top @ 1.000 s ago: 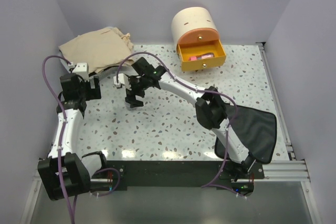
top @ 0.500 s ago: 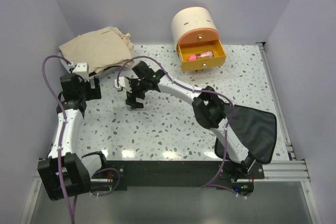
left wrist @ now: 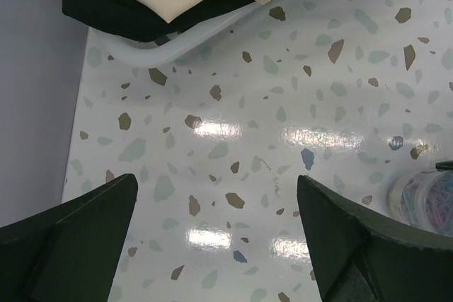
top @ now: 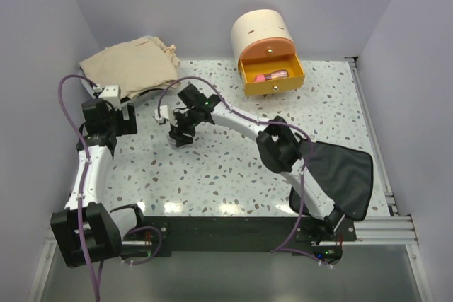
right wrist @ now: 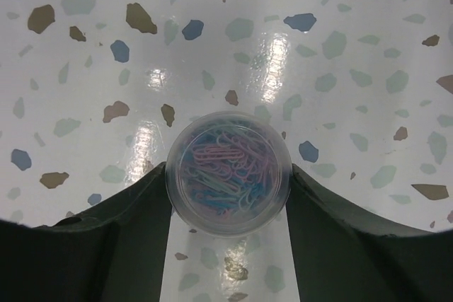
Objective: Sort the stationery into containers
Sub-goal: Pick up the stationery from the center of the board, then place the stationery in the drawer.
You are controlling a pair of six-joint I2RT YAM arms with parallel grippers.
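Pot (right wrist: 228, 180): round, clear plastic, pastel paper clips inside; your right jaws pinch it. Left jaws spread. Counter (left wrist: 283, 68): glossy, speckled.

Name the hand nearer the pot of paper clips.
Right. The right hand has the pot between its fingers, touching both sides; the left hand hangs open to the pot's left, apart.

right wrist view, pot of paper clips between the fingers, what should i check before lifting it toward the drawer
1. Pot centred in the right gripper: ok.
2. Fingers touching the pot on both sides: ok.
3. Pot's lid closed: cannot tell.
4. Drawer open: ok, with a pink item inside.
5. Left gripper out of the way: ok, open and off to the left.
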